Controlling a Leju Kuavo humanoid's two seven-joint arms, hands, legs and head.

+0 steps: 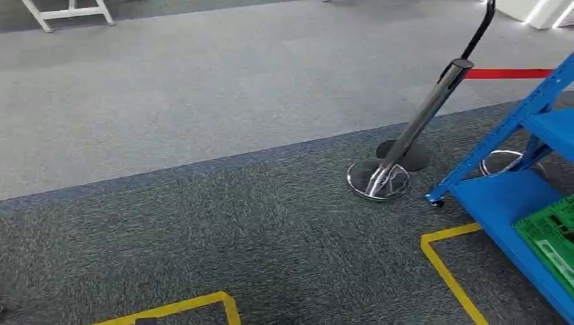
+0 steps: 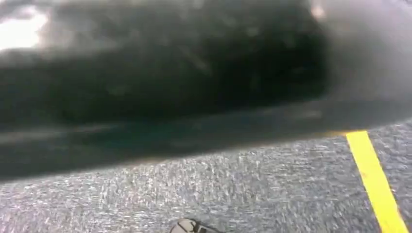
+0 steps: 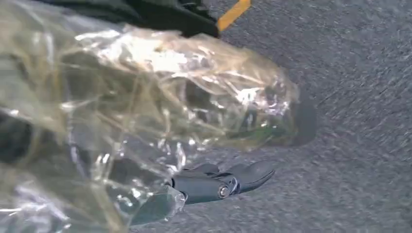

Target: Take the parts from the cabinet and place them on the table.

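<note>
In the right wrist view my right hand is wrapped in crumpled clear plastic and holds nothing that shows. The wrapping hides most of the hand, and dark fingers stick out beneath it, above grey carpet. In the head view the blue cabinet stands at the right edge, with a green crate on its low shelf. A small grey tip at the edge of the blurred left wrist view may be part of my left hand; I cannot tell how its fingers lie.
A chrome stanchion post with a round base and a red belt stands left of the cabinet. Yellow tape lines mark the dark carpet. White frame legs stand at the far left, with open carpet between.
</note>
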